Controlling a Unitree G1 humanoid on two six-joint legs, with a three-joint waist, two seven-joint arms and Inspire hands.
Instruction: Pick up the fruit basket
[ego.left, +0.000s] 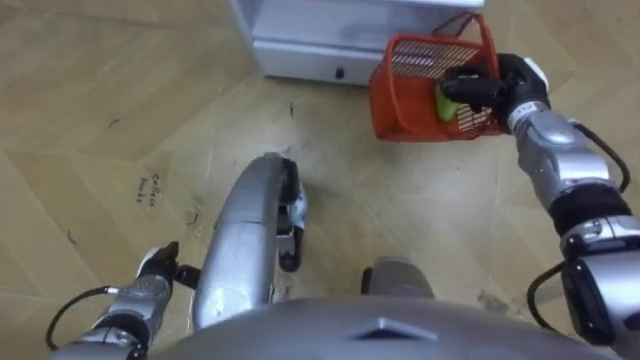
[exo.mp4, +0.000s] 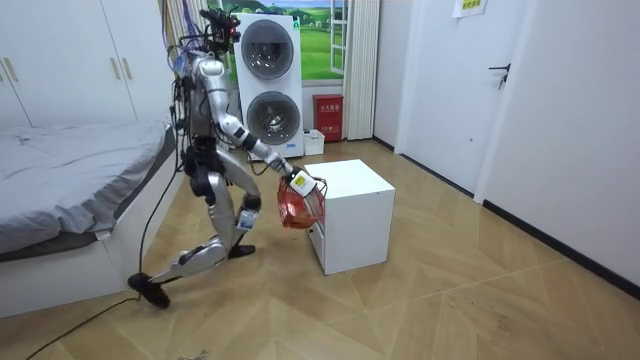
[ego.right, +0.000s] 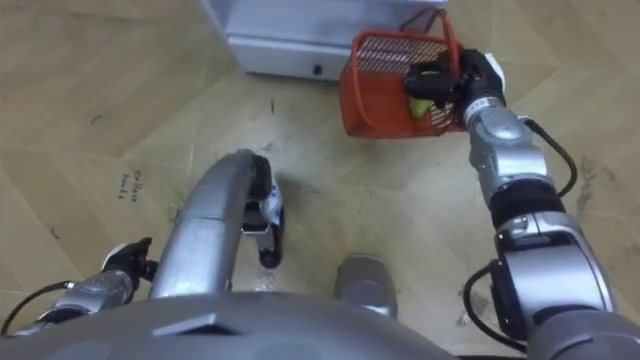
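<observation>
Clenching the red fruit basket (ego.left: 420, 95) by its rim in the left eye view, the right robot hand (ego.left: 498, 90) holds it, a green fruit (ego.left: 446, 106) inside; the left robot hand (ego.left: 158, 268) hangs low, grip open. The room view has the basket off the floor (exo.mp4: 450, 290), just beside a white cabinet (exo.mp4: 352, 215). The right eye view agrees

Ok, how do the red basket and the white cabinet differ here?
The red basket is open mesh, the white cabinet solid. The basket is held off the floor by the right hand; the cabinet stands on it. The basket is smaller. Both are close together.
</observation>
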